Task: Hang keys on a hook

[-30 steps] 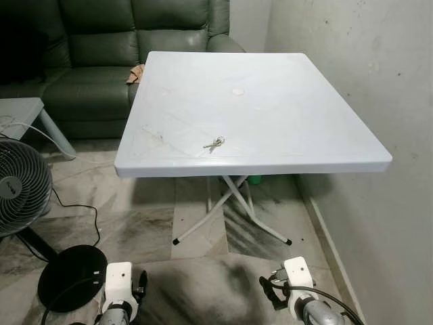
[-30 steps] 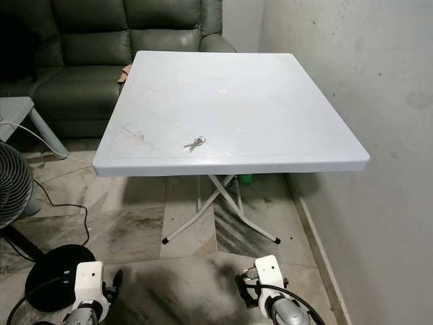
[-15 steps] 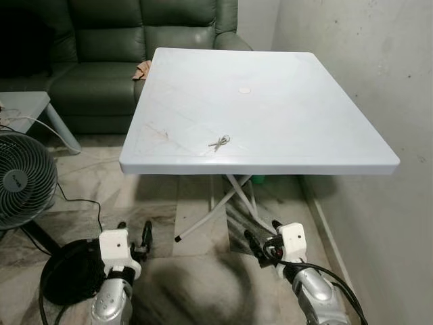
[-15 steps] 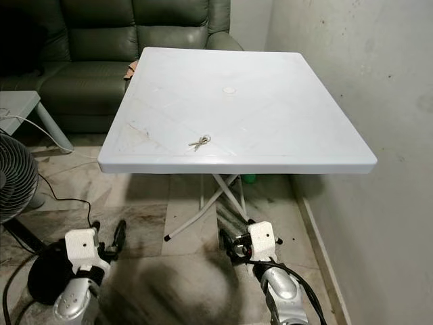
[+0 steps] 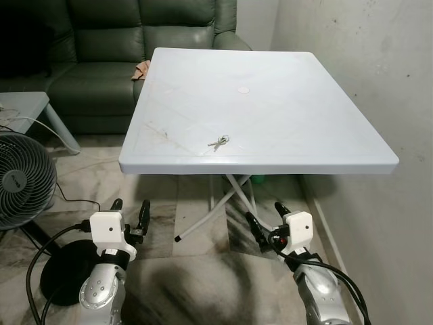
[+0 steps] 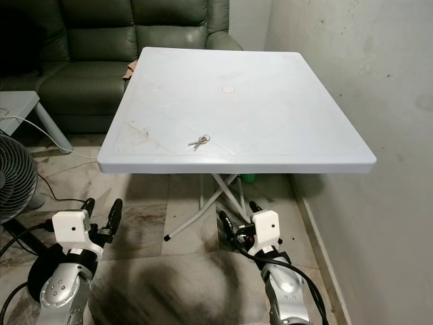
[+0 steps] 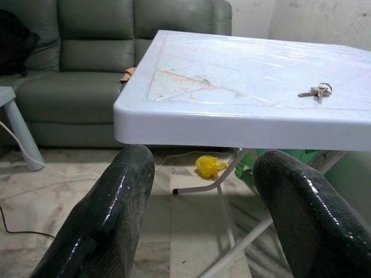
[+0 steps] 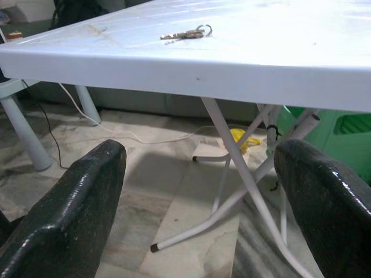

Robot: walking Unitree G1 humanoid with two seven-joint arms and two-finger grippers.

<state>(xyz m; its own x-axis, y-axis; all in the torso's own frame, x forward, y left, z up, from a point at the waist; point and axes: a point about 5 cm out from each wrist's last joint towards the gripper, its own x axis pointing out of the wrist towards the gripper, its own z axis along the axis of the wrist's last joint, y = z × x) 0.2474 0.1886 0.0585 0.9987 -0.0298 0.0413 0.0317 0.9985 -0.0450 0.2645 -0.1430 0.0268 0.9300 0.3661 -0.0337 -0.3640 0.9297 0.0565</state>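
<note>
From my head cameras, the keys (image 5: 217, 141) lie untouched near the front edge of the white table (image 5: 304, 101), my left gripper (image 5: 128, 213) and right gripper (image 5: 265, 220) raised to about its height; both wrist cameras show fingers spread, empty, everything still ahead.

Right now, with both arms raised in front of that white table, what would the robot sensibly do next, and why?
Probably lift the right gripper up and forward toward the keys. They lie flat on the white table near its front edge, untouched. Both grippers, the left gripper included, are open, hold nothing and sit about level with the tabletop. No hook is in sight.
</note>
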